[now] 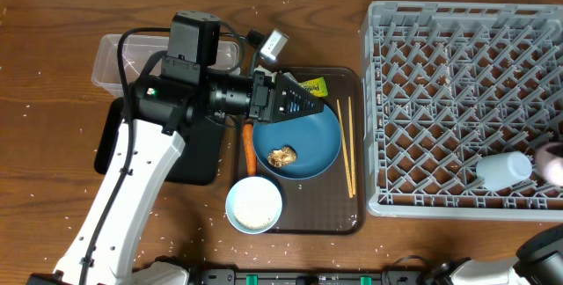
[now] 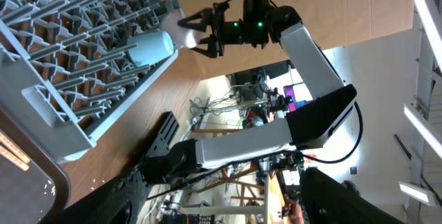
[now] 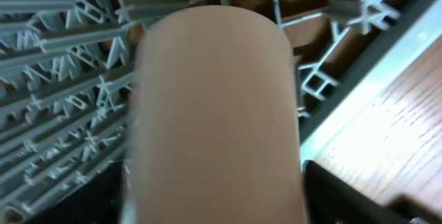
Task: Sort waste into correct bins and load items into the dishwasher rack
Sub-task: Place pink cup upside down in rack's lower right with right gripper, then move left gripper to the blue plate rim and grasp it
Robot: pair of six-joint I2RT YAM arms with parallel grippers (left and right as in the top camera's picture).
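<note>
Right claw (image 2: 197, 32): opening around the pink cup (image 3: 214, 113), a finger on either side. The cup fills the right wrist view, with grey lattice directly behind it. It lies in the dishwasher rack (image 1: 369, 100), at the rack's lower-right corner as seen from overhead. Light-blue cup (image 1: 503, 169) lies on its side in the rack, just beside the pink one.

Left claw (image 1: 315, 106): fingers stand apart in the left wrist view, nothing between them. Overhead places it over the upper-left rim of the dark-blue plate (image 1: 321, 140); it is well above the plate, not touching it.

Around the left claw:
- yellow-green wrapper (image 1: 310, 85) just beyond it, partly hidden
- brown food lump (image 1: 282, 156) on the plate
- carrot piece (image 1: 249, 144) on the brown tray (image 1: 352, 219), against the plate's left rim
- chopsticks (image 1: 347, 144) side by side on that tray, between plate and rack
- white bowl (image 1: 254, 204) with rice, just beside the plate

Further left on the bench (image 1: 53, 21): clear tub (image 1: 110, 56); black tray (image 1: 198, 157), partly under the left arm.
</note>
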